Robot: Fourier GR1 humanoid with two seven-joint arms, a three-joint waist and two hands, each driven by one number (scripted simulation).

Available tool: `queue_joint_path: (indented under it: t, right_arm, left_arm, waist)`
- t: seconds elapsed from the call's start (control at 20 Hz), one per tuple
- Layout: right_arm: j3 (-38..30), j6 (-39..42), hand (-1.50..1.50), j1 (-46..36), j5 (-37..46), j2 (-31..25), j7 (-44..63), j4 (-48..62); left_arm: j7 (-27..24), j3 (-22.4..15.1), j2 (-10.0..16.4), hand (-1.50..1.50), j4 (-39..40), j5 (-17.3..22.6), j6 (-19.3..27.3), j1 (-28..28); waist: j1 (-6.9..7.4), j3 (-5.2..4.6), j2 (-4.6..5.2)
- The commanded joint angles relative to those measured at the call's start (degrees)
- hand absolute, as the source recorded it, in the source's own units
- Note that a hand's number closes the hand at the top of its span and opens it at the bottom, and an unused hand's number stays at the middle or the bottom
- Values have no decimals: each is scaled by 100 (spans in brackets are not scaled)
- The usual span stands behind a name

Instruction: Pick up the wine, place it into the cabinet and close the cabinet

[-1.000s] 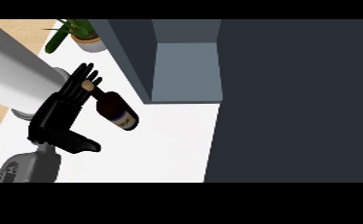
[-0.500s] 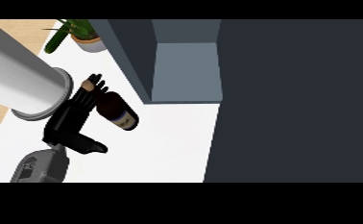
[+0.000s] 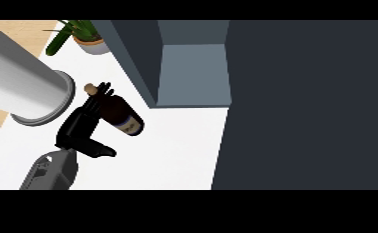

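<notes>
Left hand [image 3: 76, 127] is in at the near left of the counter [image 3: 170, 152], coming up off its grey forearm [image 3: 52, 172] from the bottom edge. The fingers [image 3: 97, 99] are stretched out and pointing away, laid against the neck and shoulder of the wine [image 3: 122, 117]. The thumb [image 3: 100, 151] sticks out to the near right, well clear of the glass. So that hand is spread, fingers alongside the bottle rather than curled round it. I cannot tell whether the bottle is lifted off the counter or resting on it.

The wine is a dark bottle, tilted on a diagonal. Its cork [image 3: 90, 88] points far and left, just past the fingertips. Its base and pale label [image 3: 131, 125] point near and right. It is over the white counter, just left of the cabinet and outside it.

To the left of the hand there is a big pale grey cylinder [image 3: 26, 87], its rimmed end just beside the fingers.

Out to the right stands the cabinet [image 3: 136, 57], dark-walled, with its lighter grey compartment [image 3: 193, 74] open to view. A wide dark panel [image 3: 303, 107] fills everything to the right of that.

At the far left corner is a leafy green plant [image 3: 74, 29] in a small pale pot [image 3: 94, 47].
</notes>
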Motion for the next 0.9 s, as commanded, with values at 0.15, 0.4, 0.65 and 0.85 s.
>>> queue_joint_path:
  t: [0.15,0.4,0.65,0.85]
  right_arm:
    - [105,-146,-150,-56,-208,-18,635,-550]
    - [-259,-144,-150,124,-522,-127,808,-926]
    - [81,-273,-150,-267,-302,-60,776,-538]
    - [-32,-152,-150,-47,-387,-86,498,-368]
  left_arm:
    - [-698,84,53,-150,1186,-75,-563,-284]
    - [-1056,-26,-124,-150,1506,-404,-222,-625]
    - [-1602,-14,-149,-150,2359,-651,-155,-1050]
    - [-1293,182,-190,150,2596,-371,-327,-1301]
  waist:
    - [-3,-3,-1]
    - [-29,1,-8]
    - [-57,-8,12]
    - [-18,-3,9]
